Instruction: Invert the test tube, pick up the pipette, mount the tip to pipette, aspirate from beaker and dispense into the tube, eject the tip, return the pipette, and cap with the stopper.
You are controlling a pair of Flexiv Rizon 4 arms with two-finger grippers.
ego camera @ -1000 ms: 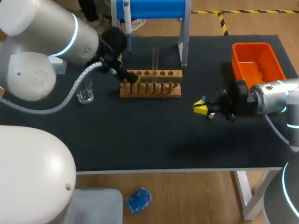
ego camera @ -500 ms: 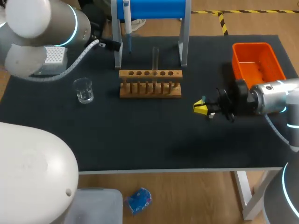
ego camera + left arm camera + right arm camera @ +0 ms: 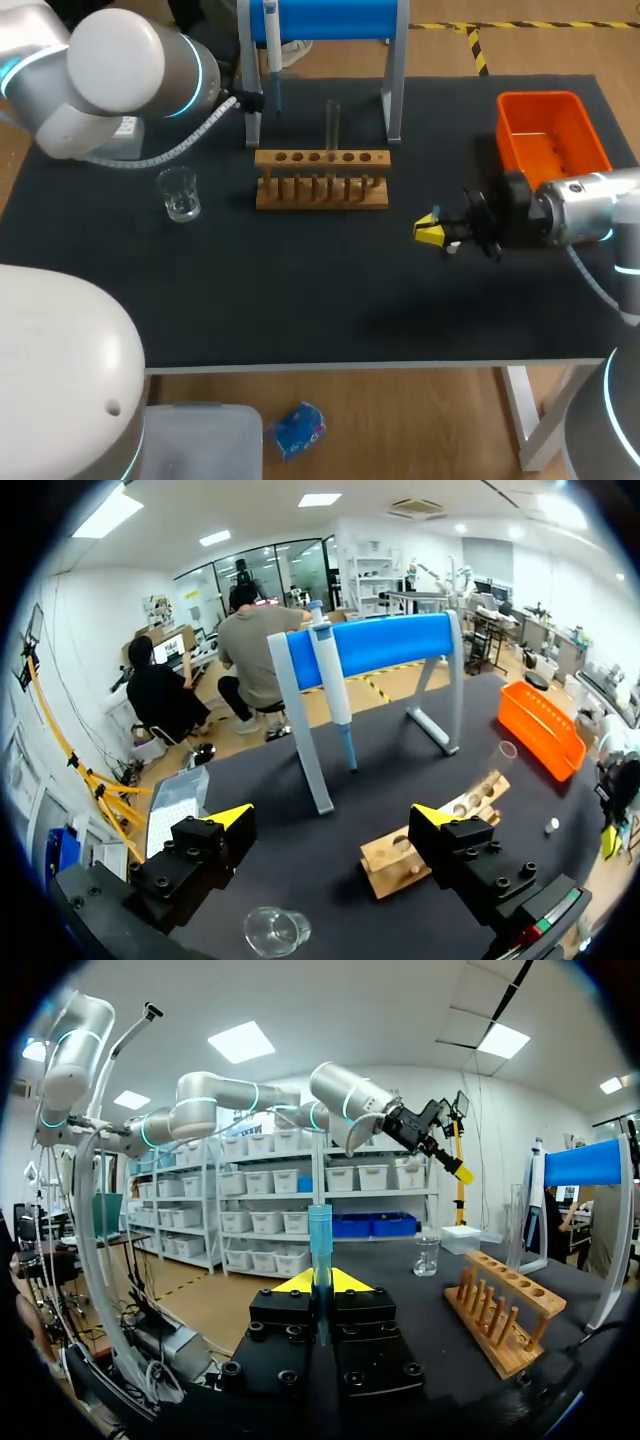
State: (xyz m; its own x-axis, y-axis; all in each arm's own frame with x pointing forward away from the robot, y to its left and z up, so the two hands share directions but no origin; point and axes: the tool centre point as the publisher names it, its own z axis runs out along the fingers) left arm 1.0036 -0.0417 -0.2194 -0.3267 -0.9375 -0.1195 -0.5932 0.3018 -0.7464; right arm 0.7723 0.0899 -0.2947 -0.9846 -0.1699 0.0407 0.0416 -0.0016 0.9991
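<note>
Left gripper (image 3: 332, 817): fingers spread wide, nothing between them. It is held above the rear-left part of the table (image 3: 300, 290), just beside the left post of the stand (image 3: 320, 18).
Pipette (image 3: 331, 685): hangs upright on the blue-topped stand, ahead of the left gripper.
Right gripper (image 3: 320, 1280): clenched on a blue pipette tip (image 3: 320, 1232), which stands upright between the yellow tips. It sits over the table to the right of the rack, not touching it.
Wooden rack (image 3: 322, 180): centre rear, with the test tube (image 3: 332, 122) upright in it.
Beaker (image 3: 180, 193): left of the rack.
Orange bin (image 3: 552, 135): rear right.
</note>
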